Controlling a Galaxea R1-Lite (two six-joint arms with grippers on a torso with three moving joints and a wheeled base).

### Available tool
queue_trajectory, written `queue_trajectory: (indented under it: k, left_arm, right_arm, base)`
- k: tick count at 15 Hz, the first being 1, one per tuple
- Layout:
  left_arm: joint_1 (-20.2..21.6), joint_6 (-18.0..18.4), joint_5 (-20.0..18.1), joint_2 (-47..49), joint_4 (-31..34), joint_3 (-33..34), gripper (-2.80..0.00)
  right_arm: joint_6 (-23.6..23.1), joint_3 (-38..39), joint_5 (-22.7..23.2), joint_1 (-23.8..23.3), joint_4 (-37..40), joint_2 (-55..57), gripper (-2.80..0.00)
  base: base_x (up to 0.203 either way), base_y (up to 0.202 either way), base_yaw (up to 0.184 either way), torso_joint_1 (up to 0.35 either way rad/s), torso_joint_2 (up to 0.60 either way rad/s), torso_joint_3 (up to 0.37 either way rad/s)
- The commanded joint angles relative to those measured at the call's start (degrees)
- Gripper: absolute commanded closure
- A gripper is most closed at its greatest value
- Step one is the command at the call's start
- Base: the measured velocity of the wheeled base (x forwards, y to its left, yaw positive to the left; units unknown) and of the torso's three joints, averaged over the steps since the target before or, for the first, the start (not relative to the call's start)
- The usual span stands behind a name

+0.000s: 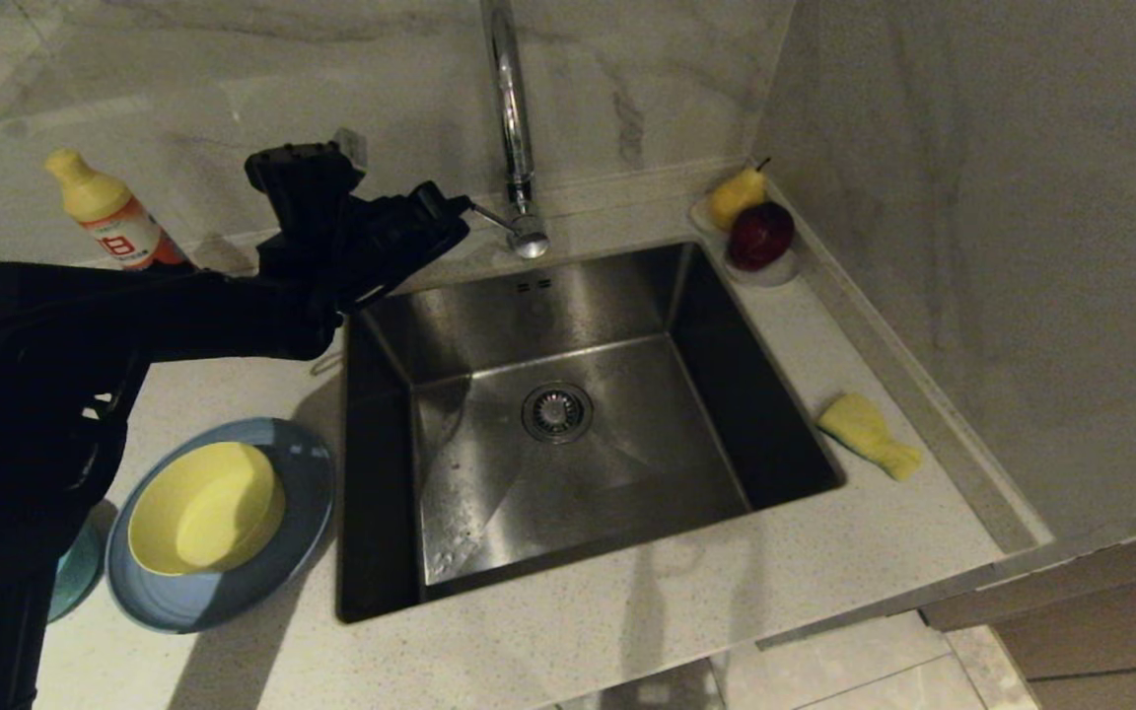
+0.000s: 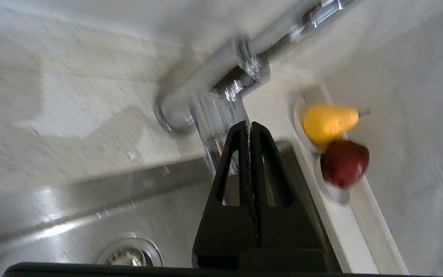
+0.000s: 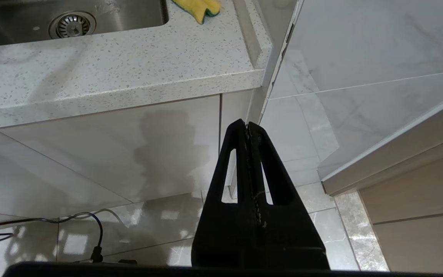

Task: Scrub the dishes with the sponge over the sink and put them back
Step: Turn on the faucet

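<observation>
Presently left gripper (image 1: pixel 460 212) empty, fingers pressed together, raised by the tap (image 1: pixel 514 128) over the sink's (image 1: pixel 578 394) back-left corner; right gripper (image 3: pixel 248 127) likewise closed, hanging below counter level; sponge (image 1: pixel 869 434) right of sink; yellow bowl (image 1: pixel 203 508) resting in the plate (image 1: pixel 233 592), left.

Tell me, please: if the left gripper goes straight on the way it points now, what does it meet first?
Probably the tap: the shut left gripper points at its lower stem and handle, above the sink's back edge. Depth is unclear.
</observation>
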Motion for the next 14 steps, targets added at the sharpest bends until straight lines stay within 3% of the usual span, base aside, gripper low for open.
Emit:
queue_trajectory:
  k: [1,9,14]
  left_arm:
    - [-0.5,-0.2,-0.1,-0.2,-0.1,1.2,0.00]
    - [-1.1,0.4,0.0,-4.8,0.0,6.6,0.00]
    - [2.2,0.4,5.1,-11.1,1.1,7.3,0.00]
  right_arm:
    - [0.0,0.0,0.0,0.0,0.0,0.0,0.00]
    - [-0.1,0.0,0.0,0.0,0.0,0.0,0.00]
    - [0.0,0.0,0.0,0.0,0.0,0.0,0.00]
  base:
    - [0.000,0.000,0.000,0.000,0.00,0.000]
    - [0.000,0.000,0.000,0.000,0.00,0.000]
    - [0.000,0.000,0.000,0.000,0.00,0.000]
